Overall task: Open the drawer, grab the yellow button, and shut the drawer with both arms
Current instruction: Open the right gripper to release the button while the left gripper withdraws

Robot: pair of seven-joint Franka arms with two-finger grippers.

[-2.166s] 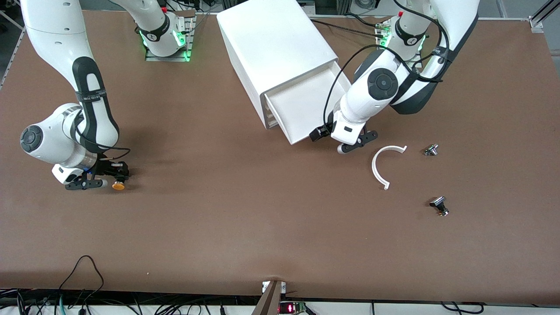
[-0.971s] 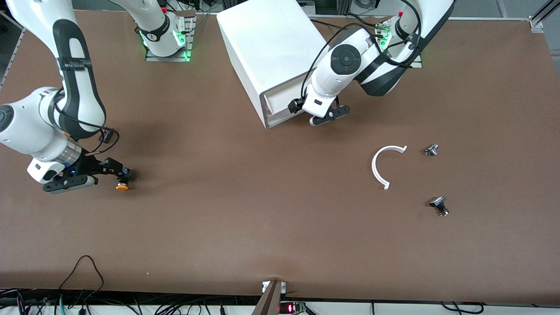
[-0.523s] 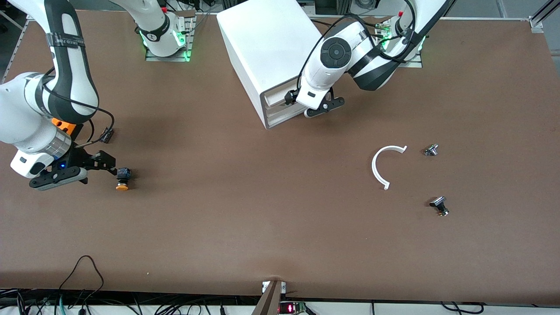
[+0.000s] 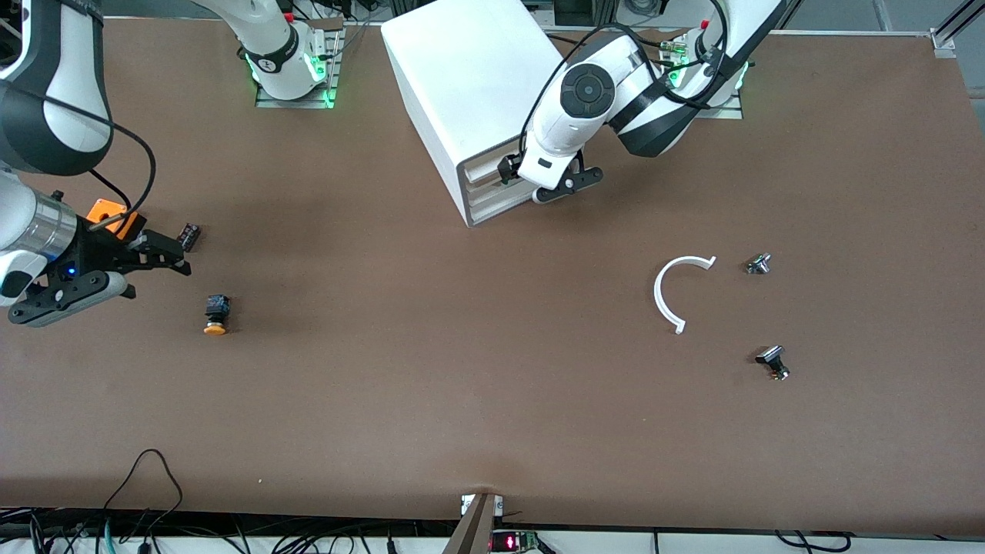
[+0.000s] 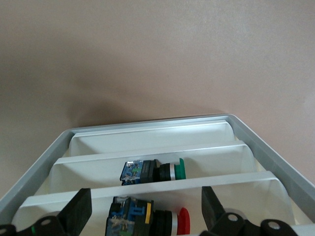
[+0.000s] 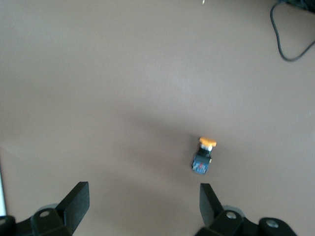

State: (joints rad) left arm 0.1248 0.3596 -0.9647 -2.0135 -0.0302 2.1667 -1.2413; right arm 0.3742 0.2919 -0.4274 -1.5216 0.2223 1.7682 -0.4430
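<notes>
Left wrist cam shows what the front view can't: green-capped [image 5: 147, 171] and red-capped [image 5: 147, 217] buttons in lower trays.

Drawer [image 4: 486, 168] pushed in; left gripper [image 4: 555, 187] spread, empty, at cabinet [image 4: 469, 85] front.

Button [image 4: 216, 314] lies on table [image 4: 462, 369] w/ bare room around; right gripper [image 4: 104, 273] spread, empty, above table nearby.

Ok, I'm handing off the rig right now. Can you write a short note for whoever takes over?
Left end effector: open, holding nothing, at the front of the cabinet.
Right end effector: open, empty, up over the table at the right arm's end.
Button: lying on its side on the bare table, clear of the right end effector, nearer the front camera than the orange box.
Drawer: pushed in, about flush with the cabinet front.
Done: button out and set down, drawer shut.
Left: probably only to draw both arms clear.
</notes>
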